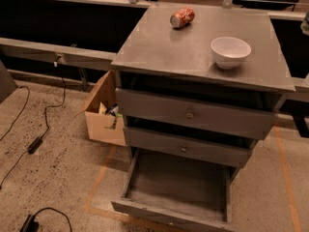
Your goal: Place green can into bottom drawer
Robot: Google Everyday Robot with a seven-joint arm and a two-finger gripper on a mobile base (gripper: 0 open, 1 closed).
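Observation:
The bottom drawer (177,183) is pulled out, and its bare grey floor holds nothing. Only a pale green sliver shows at the right edge of the view, level with the cabinet top; it looks like the green can (306,24). My gripper is out of the frame, past the right edge, so I cannot see whether it holds the can. The two knobbed drawers above are shut.
A red can (182,17) lies on its side at the back of the cabinet top (159,47). A white bowl (231,51) stands near the top's front right. An open cardboard box (102,116) sits left of the cabinet. Cables (34,144) lie on the floor at the left.

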